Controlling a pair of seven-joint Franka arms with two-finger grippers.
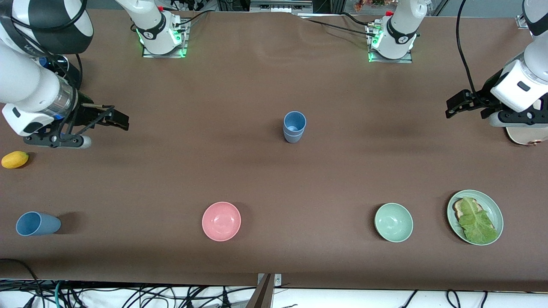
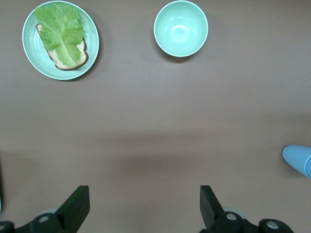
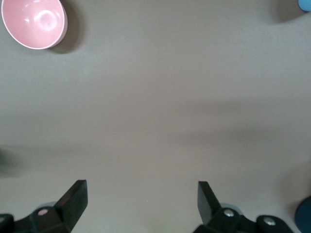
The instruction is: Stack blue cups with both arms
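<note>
Both grippers, left (image 1: 454,106) and right (image 1: 113,119), hover with jaws released; the lone cup (image 1: 37,223) near the desk edge could tip off during a grab.

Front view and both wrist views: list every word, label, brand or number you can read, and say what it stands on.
Right arm's base collar: small dark lettering, too small to read.
Left arm's base collar: a small mark, too small to read.
Right arm's upper link: partial lettering, not legible.
Blue cups, bowls, plate: no text.
Wrist views: no text.
</note>
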